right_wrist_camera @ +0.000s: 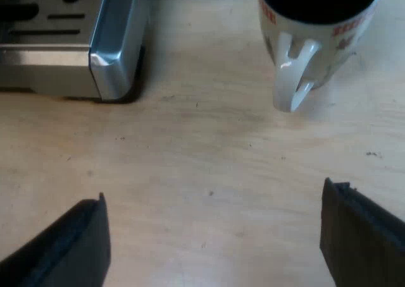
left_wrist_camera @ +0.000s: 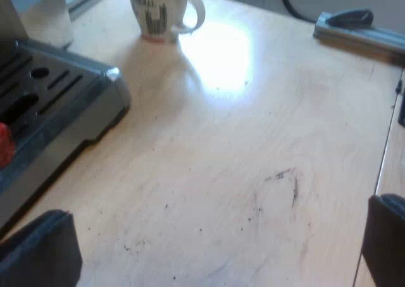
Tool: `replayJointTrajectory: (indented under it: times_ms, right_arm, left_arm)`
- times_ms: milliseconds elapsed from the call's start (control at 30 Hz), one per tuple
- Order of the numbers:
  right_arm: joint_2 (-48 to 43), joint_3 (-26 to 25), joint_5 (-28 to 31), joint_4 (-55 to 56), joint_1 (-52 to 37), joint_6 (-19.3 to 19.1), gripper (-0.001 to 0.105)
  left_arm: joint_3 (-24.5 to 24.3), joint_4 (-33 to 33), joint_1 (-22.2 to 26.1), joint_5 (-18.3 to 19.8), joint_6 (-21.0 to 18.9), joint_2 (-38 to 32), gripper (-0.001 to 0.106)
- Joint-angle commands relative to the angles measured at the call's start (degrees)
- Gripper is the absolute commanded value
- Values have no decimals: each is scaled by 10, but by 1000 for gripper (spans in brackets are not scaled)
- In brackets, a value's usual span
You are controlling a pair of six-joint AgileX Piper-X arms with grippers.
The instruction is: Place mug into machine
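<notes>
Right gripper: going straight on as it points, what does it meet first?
Probably bare table between the mug and the espresso machine; the mug's handle sits close beside that line, depth unclear.

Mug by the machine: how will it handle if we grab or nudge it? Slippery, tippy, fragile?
It looks like glazed ceramic, so the mug is probably rigid, fairly smooth to grip, and breakable if dropped. It stands upright on the flat table, so a low push likely slides it, while a push near the rim may tip it.
</notes>
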Motion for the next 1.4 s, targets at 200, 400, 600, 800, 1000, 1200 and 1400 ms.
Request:
replayJointTrajectory:
  times_ms: [200, 400, 600, 800, 1000, 1200, 1400]
  right_arm:
    - [3, 90, 31, -162, 1, 11, 79]
    - [3, 173, 49, -301, 1, 28, 79]
    - [14, 242, 78, -434, 1, 31, 79]
    - [71, 286, 81, -559, 1, 31, 79]
    - [148, 287, 104, -636, 1, 31, 79]
    - [282, 287, 142, -750, 1, 36, 79]
    - [380, 283, 147, -852, 1, 38, 79]
  left_arm:
    - [0, -28, -2, 6, -4, 43, 92]
    - [0, -29, -2, 6, -4, 58, 92]
    - [0, -29, -2, 6, -4, 58, 92]
    - [0, -29, -2, 6, -4, 58, 92]
    - [0, -29, -2, 4, -4, 58, 92]
    - [2, -29, -2, -3, -4, 65, 92]
    - [2, -29, -2, -3, -4, 82, 92]
